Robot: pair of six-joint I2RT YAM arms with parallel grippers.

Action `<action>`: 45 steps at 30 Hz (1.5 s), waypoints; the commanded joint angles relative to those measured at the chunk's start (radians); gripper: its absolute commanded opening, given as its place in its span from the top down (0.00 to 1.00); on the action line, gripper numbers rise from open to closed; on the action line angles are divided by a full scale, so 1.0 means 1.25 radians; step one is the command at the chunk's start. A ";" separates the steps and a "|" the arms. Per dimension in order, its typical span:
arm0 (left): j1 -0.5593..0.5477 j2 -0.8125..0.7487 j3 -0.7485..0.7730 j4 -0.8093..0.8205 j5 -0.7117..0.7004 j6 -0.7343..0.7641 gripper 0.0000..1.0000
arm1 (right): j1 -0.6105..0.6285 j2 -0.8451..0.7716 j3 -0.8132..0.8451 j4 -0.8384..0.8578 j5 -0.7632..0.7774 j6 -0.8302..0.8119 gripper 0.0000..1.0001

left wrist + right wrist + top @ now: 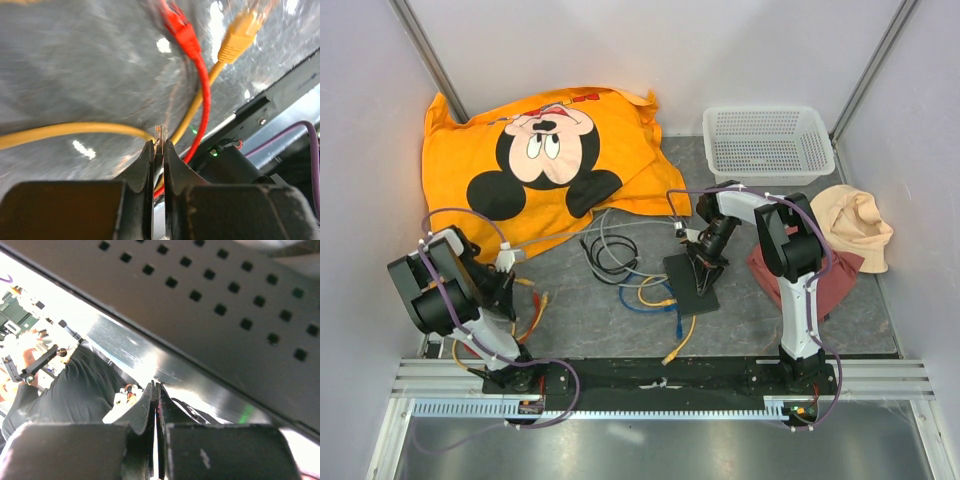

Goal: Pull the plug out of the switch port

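The switch (691,284) is a flat black box lying on the grey mat at centre. Its perforated black face fills the top of the right wrist view (225,305). My right gripper (703,260) rests on the switch's middle, and its jaws (157,386) are closed together with nothing visible between them. My left gripper (516,279) is far to the left of the switch. It is shut (159,142) on the clear plug (160,133) of a yellow cable (70,131), which is out of the switch.
Loose cables lie tangled left of the switch: black (605,255), blue (645,303) and yellow (680,338). A red plug (179,27) and a yellow plug (240,35) lie ahead of the left gripper. An orange cloth (540,160), a white basket (767,143) and a beige hat (855,225) are around.
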 commanded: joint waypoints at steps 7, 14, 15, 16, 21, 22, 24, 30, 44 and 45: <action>-0.129 -0.109 0.241 -0.160 0.368 -0.063 0.52 | -0.003 0.069 -0.054 0.312 0.164 -0.018 1.00; -0.475 -0.146 0.358 -0.099 0.467 -0.222 0.41 | -0.003 0.066 -0.048 0.312 0.161 -0.018 1.00; -0.515 -0.144 0.379 -0.079 0.476 -0.268 0.41 | -0.003 0.066 -0.049 0.313 0.161 -0.019 1.00; -0.555 -0.139 0.387 -0.051 0.483 -0.289 0.41 | -0.003 0.064 -0.052 0.315 0.159 -0.018 1.00; -0.768 -0.041 0.408 0.174 0.517 -0.483 0.44 | -0.004 0.064 -0.060 0.318 0.161 -0.021 1.00; -0.781 -0.017 0.416 0.189 0.536 -0.502 0.44 | -0.004 0.066 -0.062 0.320 0.161 -0.021 1.00; -0.817 0.061 0.444 0.219 0.576 -0.541 0.44 | -0.004 0.066 -0.063 0.320 0.163 -0.021 1.00; -0.872 0.158 0.435 0.329 0.599 -0.596 0.45 | -0.003 0.072 -0.053 0.320 0.172 -0.022 1.00; -0.962 0.228 0.245 0.667 0.579 -0.804 0.46 | -0.003 0.035 -0.089 0.321 0.177 -0.027 1.00; -0.964 0.232 0.243 0.669 0.572 -0.806 0.46 | -0.004 0.035 -0.090 0.321 0.179 -0.027 1.00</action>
